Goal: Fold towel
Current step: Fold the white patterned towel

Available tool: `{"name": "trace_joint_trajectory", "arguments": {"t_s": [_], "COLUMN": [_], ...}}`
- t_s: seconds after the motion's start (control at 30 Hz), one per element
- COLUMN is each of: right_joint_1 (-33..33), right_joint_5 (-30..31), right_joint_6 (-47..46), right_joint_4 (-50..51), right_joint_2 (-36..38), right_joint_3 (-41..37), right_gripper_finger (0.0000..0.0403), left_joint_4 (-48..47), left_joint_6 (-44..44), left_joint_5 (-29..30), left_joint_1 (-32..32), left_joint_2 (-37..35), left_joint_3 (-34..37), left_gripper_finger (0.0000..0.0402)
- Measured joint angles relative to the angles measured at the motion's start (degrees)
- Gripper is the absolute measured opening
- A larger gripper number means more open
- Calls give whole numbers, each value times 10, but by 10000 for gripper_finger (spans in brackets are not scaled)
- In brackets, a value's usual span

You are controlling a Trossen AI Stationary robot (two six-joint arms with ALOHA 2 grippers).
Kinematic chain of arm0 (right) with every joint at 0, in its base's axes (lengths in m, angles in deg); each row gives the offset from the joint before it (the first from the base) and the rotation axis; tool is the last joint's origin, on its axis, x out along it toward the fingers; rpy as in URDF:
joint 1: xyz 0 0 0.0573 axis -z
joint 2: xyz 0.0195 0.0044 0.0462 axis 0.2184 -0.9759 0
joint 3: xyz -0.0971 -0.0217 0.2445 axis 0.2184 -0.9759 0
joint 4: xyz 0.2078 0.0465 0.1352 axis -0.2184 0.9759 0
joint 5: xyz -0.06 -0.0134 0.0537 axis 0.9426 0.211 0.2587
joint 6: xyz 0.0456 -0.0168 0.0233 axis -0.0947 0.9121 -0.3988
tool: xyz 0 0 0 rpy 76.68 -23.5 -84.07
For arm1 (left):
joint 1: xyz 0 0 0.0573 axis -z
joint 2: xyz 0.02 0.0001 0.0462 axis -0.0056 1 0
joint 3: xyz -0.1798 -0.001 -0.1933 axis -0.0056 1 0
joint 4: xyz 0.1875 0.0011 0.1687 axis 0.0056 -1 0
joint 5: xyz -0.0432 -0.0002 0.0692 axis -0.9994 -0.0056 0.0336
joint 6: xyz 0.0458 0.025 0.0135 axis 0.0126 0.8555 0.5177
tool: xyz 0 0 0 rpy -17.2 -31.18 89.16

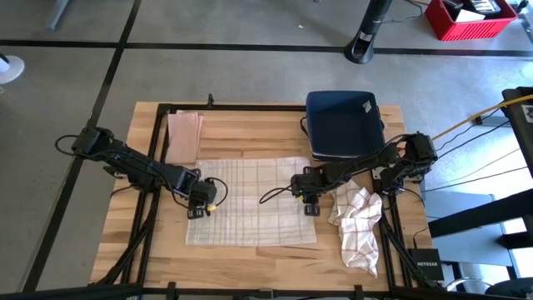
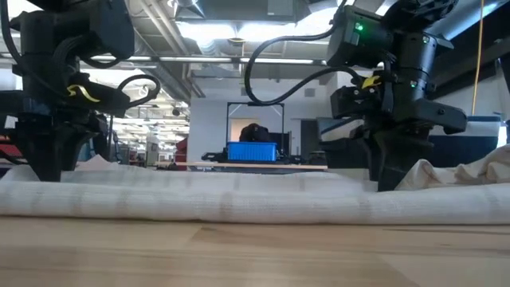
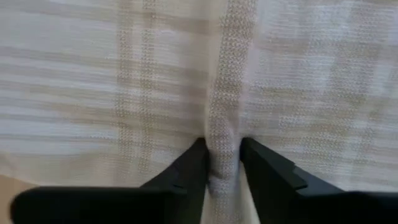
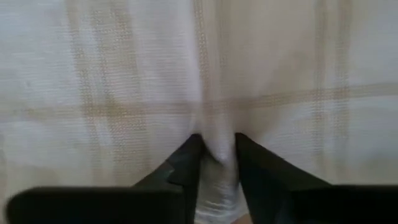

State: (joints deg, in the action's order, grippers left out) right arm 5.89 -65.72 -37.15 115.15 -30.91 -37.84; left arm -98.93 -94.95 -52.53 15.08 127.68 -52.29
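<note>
A pale checked towel (image 1: 250,200) lies spread flat in the middle of the wooden table (image 1: 250,125). My left gripper (image 1: 198,208) stands over the towel's left edge, pointing down, shut on a raised ridge of the cloth (image 3: 222,149). My right gripper (image 1: 310,206) stands over the towel's right edge, also pointing down and shut on a small ridge of cloth (image 4: 217,146). In the low view the towel (image 2: 239,195) lies as a low band between the two grippers. My left gripper pinches a narrow raised fold of the towel (image 3: 221,165) between its two fingers, near the towel's left edge. The fingers come from above, pointing down. The rest of the towel lies flat on the table. My right gripper pinches a small raised fold of the towel (image 4: 217,155) between its two fingers, near the towel's right edge. It comes from above, pointing steeply down. The cloth around the fold lies flat on the table.
A crumpled checked cloth (image 1: 358,225) lies at the table's right edge, close beside my right gripper. A dark blue bin (image 1: 344,125) stands at the far right. A folded pinkish cloth (image 1: 183,133) lies at the far left.
</note>
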Motion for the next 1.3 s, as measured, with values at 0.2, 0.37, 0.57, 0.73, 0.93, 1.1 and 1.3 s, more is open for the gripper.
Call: {"name": "trace_joint_trajectory", "arguments": {"t_s": [0.2,0.37,0.57,0.73,0.93,1.1,1.3], "right_joint_1": [0,0,0,-1,-24,-44,-58], "right_joint_5": [1,6,10,11,14,7,53], "right_joint_6": [2,4,4,4,-7,-29,-36], "right_joint_4": [1,1,-13,-14,-18,-7,26], "right_joint_2": [0,0,0,1,42,107,160], "right_joint_3": [0,0,-2,-3,-8,-9,21], "right_gripper_finger": [25,10,46,10,7,5,4], "left_joint_4": [-5,-3,15,15,-18,-49,-92], "left_joint_6": [2,-3,22,-5,-56,-83,-109], "left_joint_5": [5,7,14,19,-7,-31,-28], "left_joint_1": [0,0,0,10,48,70,76], "left_joint_2": [0,0,0,0,-18,-74,-147], "left_joint_3": [0,0,1,1,-25,-56,-87], "left_gripper_finger": [36,6,33,7,4,3,2]}}
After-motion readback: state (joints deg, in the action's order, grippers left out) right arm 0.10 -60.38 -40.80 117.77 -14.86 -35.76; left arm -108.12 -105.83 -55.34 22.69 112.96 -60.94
